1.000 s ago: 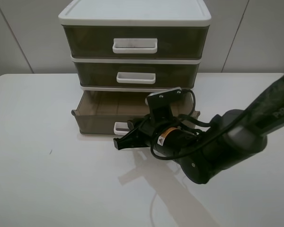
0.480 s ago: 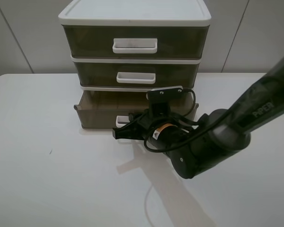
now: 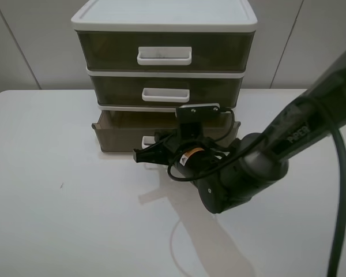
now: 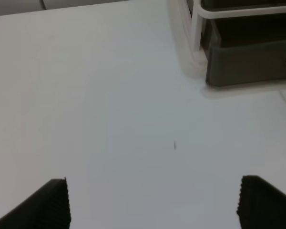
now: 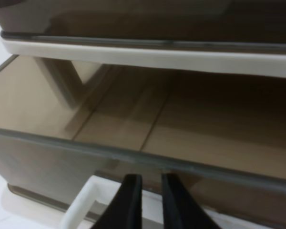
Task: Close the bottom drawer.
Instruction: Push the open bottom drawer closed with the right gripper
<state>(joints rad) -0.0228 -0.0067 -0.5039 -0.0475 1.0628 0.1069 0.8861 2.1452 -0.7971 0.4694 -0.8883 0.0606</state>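
The bottom drawer [image 3: 120,136], smoky brown with a white loop handle [image 3: 146,140], sticks out a short way from the white-framed three-drawer unit [image 3: 164,20]. My right gripper [image 3: 143,156] is shut with its tips against the drawer front at the handle, holding nothing. In the right wrist view the fingertips [image 5: 130,202] sit close together just below the drawer rim [image 5: 133,157], beside the handle [image 5: 82,206], and the drawer is empty. My left gripper [image 4: 155,202] is open over bare table, well away from the drawer corner [image 4: 250,62]. It is out of the exterior view.
The middle drawer [image 3: 166,91] and top drawer [image 3: 164,53] are shut. The unit stands at the back of the white table [image 3: 57,219], against a grey wall. The right arm [image 3: 236,176] stretches across the table in front of the unit.
My right gripper has moved toward the unit with its tips on the bottom drawer's front. The drawer has slid inward and sticks out much less than a second ago.
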